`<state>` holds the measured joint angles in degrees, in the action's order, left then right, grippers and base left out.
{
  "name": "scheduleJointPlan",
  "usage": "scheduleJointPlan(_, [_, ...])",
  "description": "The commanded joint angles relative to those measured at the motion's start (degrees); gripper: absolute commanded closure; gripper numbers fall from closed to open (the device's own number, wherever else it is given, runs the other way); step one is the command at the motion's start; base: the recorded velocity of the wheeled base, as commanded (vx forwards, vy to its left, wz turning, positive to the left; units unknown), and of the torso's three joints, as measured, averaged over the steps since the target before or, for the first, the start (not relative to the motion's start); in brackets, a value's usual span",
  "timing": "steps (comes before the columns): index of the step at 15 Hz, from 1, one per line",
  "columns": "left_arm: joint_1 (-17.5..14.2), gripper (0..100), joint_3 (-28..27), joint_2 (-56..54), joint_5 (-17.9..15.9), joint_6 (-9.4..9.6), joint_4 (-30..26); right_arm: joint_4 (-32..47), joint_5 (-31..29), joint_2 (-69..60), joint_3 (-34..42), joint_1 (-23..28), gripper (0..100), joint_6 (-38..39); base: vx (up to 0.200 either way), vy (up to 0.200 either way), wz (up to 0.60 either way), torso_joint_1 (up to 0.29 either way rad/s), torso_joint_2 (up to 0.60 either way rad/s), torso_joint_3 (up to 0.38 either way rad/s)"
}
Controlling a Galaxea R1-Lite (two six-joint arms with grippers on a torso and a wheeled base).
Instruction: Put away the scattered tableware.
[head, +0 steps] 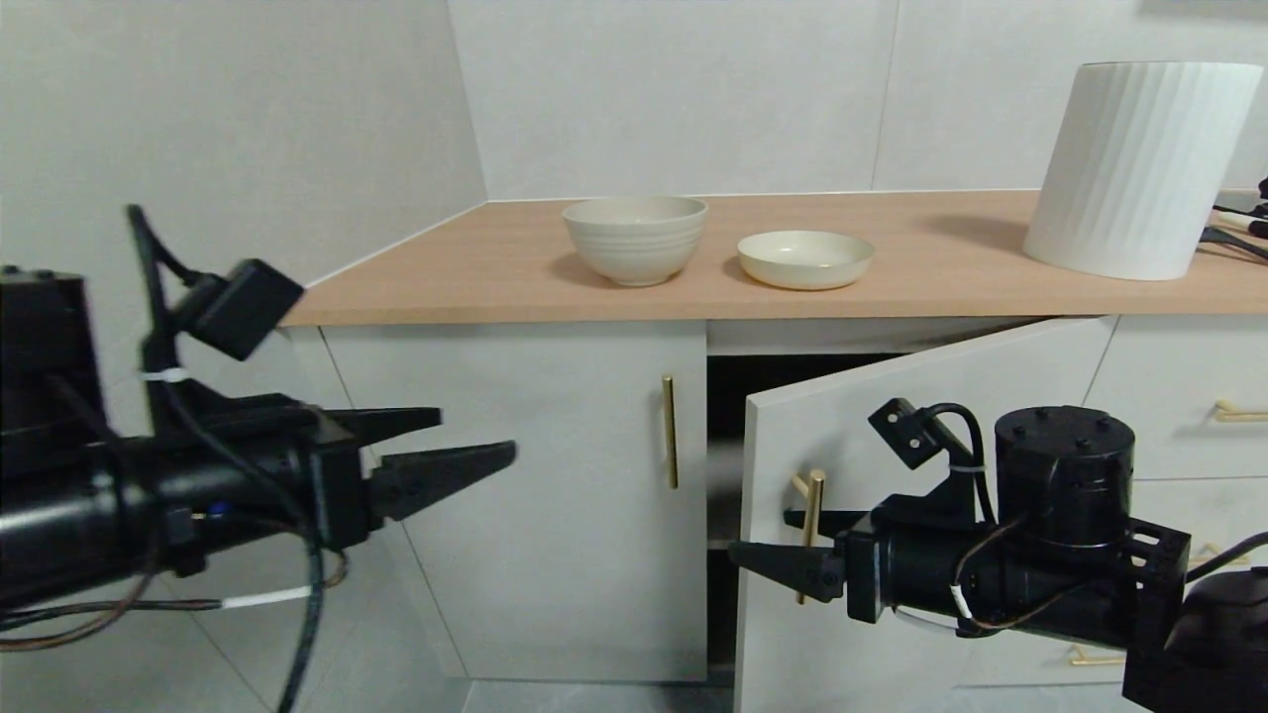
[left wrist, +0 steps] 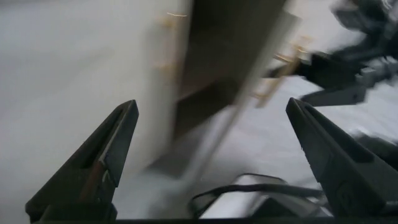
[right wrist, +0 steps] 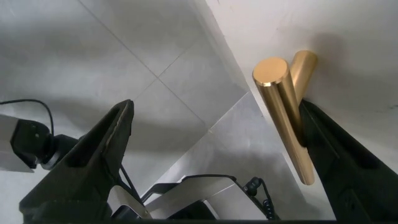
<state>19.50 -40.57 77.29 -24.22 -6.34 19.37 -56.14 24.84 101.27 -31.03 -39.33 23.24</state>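
Observation:
A cream ribbed bowl [head: 634,238] and a shallow cream dish [head: 804,259] stand side by side on the wooden counter [head: 475,267]. Below them, the right cabinet door [head: 911,396] hangs partly open, showing a dark gap. My right gripper [head: 763,535] [right wrist: 214,106] is open at this door's gold handle [head: 811,535] [right wrist: 283,93]. The handle lies between the fingers, close against one of them. My left gripper [head: 474,433] [left wrist: 210,106] is open and holds nothing, level with the closed left door [head: 535,475] and well below the counter.
A tall white ribbed cylinder [head: 1139,168] stands at the counter's right end, with dark utensils [head: 1238,233] behind it. The closed left door has a vertical gold handle [head: 670,431]. Drawers with gold pulls [head: 1238,411] lie to the right. A wall closes the left side.

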Motion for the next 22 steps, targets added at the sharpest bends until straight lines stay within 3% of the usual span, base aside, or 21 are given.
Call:
scheduleJointPlan(1, [6.3, 0, 5.2, 12.5, 0.0, -1.92, 8.5, -0.3, 0.4, 0.2, 0.2, 0.0, 0, 0.1, 0.0, 0.0, 0.0, 0.0, 0.0, 0.0])
scheduleJointPlan(3, [8.4, 0, 8.1, 15.3, 0.1, -3.86, 13.3, -0.3, 0.4, 0.3, 0.4, 0.0, 0, 0.1, 0.0, 0.0, 0.0, 0.0, 0.0, 0.0])
scheduleJointPlan(4, [10.4, 0, 9.3, 16.2, 0.5, -4.3, 15.1, -0.3, 0.4, 0.4, 0.4, 0.0, 0, 0.1, 0.0, 0.0, 0.0, 0.0, 0.0, 0.0])
scheduleJointPlan(6, [11.5, 0, 10.2, 18.2, 0.8, -4.74, 19.4, -0.3, 0.4, 0.6, 0.4, 0.0, 0, 0.1, 0.0, 0.0, 0.0, 0.0, 0.0, 0.0])
scheduleJointPlan(7, [11.5, 100, 10.3, 19.0, 0.9, -4.82, 20.8, -0.4, 0.4, 0.6, 0.4, 0.0, 0, 0.1, 0.0, 0.0, 0.0, 0.0, 0.0, 0.0])
scheduleJointPlan(8, [11.5, 100, 10.3, 19.1, 1.0, -5.26, 21.1, -0.3, 0.4, 0.6, 0.4, 0.0, 0, 0.1, 0.0, 0.0, 0.0, 0.0, 0.0, 0.0])
scheduleJointPlan(11, [11.5, 100, 7.3, 21.1, 0.9, -9.74, 21.8, -0.4, 0.4, 1.2, 0.5, 0.0, 0, 0.1, 0.0, 0.0, 0.0, 0.0, 0.0, 0.0])
scheduleJointPlan(12, [11.5, 100, 3.0, 25.0, 1.1, -13.0, 22.1, -0.4, 0.4, 1.9, 0.5, 0.0, 0, 0.1, 0.0, 0.0, 0.0, 0.0, 0.0, 0.0])
scheduleJointPlan(17, [12.7, 100, -6.6, 36.6, 0.6, -12.47, 23.7, -4.6, 0.4, 1.7, 2.1, 0.0, 0, 0.0, 0.0, 0.0, 0.0, 0.0, 0.0, 0.0])
scheduleJointPlan(22, [18.3, 100, -7.6, 49.0, 1.1, -11.5, 41.5, -4.9, 0.4, 1.7, 2.1, 0.0, 0, 0.0, 0.0, 0.0, 0.0, 0.0, 0.0, 0.0])
